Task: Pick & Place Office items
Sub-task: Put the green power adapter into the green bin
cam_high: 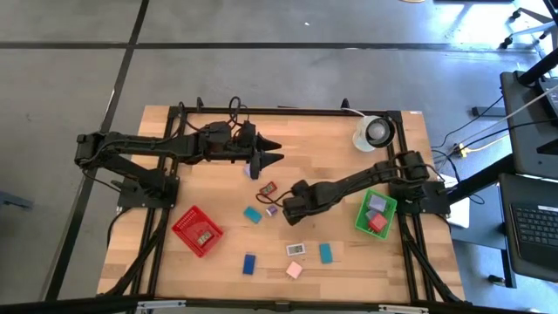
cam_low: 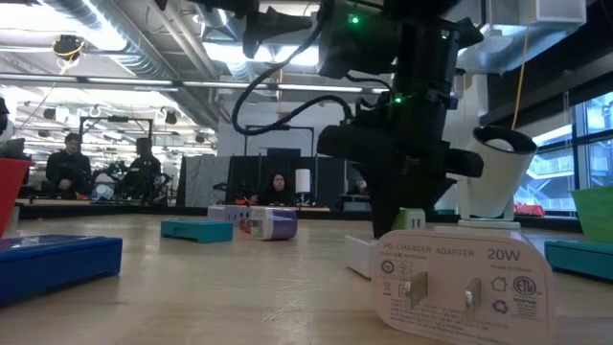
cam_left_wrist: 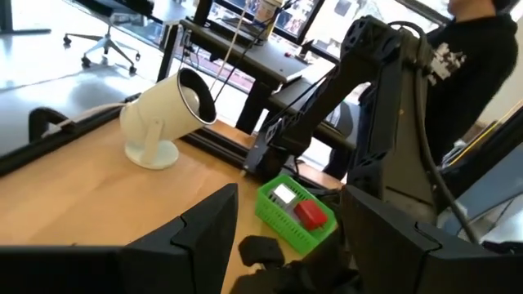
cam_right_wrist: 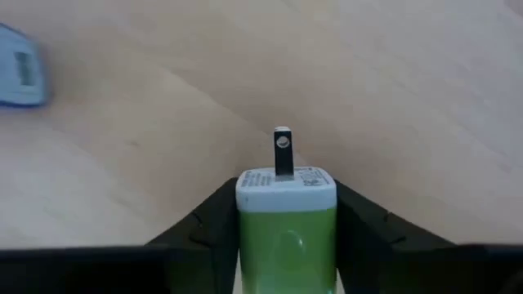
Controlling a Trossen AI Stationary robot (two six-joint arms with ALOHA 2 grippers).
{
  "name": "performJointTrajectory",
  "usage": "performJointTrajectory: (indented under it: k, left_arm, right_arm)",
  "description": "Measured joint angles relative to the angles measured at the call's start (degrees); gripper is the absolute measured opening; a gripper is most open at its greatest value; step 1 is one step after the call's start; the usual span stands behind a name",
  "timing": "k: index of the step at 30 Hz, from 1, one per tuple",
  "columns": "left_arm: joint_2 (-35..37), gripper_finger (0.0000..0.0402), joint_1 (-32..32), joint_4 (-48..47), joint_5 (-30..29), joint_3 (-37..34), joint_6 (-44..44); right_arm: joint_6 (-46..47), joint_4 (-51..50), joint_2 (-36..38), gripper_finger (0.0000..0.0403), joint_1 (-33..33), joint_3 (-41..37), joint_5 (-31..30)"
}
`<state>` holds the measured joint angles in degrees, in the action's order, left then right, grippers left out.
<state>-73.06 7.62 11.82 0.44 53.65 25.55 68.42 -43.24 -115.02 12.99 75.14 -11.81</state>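
Note:
Small office items lie scattered on the wooden table: a red piece, a teal one, a lavender one, a small white device with a display, a second teal one, a blue one and a pink one. My right gripper points down at mid-table, shut on a green-and-white charger. My left gripper hangs open above the table's far middle, holding nothing. My right gripper pinches the green charger by its two green sides between its two fingers, coming from above and pointing steeply down. The white end with its metal prong sticks out past the fingertips. I cannot tell whether the charger rests on the table.
A red basket with one item stands front left. A green basket with items stands at the right, under my right arm. A white round object stands at the far right corner. People sit in the room behind.

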Motion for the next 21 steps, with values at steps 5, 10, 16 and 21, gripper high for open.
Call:
performJointTrajectory:
  k: [5,10,16,21]
  left_arm:
    - [0.0,0.0212,0.0,0.08,-0.92,0.0,-1.28]
    - [0.0,0.0212,0.0,-0.02,0.15,0.0,-1.29]
    - [0.0,0.0212,0.07,0.01,0.44,0.0,-1.3]
    - [2.08,0.0212,2.34,0.09,-0.06,0.0,-1.3]
  right_arm:
    - [-0.27,0.5,-0.04,0.0147,-0.86,2.06,0.02]
    - [-4.79,0.54,-0.02,0.0156,-2.5,5.83,-1.94]
    - [-12.56,0.17,0.69,0.0157,-5.07,10.63,-6.24]
    - [-17.95,-0.58,5.38,0.0148,-5.72,11.21,-9.26]
